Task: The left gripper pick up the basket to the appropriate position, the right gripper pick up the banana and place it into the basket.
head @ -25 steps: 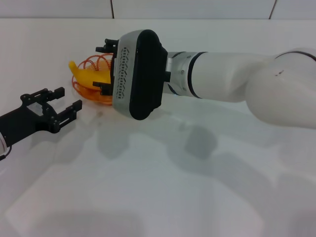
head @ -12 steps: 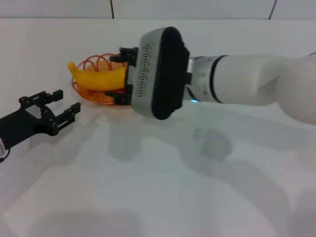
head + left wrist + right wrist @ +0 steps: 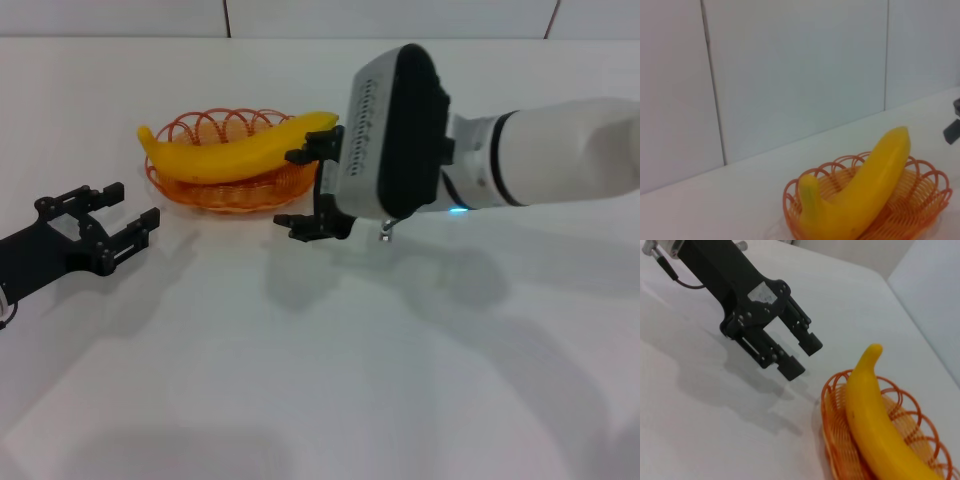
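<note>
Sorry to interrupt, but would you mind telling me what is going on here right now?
The banana lies across the orange basket on the white table. The right gripper is open and empty just beside the basket. The left gripper sits open on the basket's other side, holding nothing.

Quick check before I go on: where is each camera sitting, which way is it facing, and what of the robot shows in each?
Head: above, looking down at the table; shows left end effector, right end effector, basket, banana.
Left wrist: low, facing the wall; none of its own body.
Right wrist: angled toward the left end effector; own fingers unseen.
Shared: all three show the banana in the basket.
</note>
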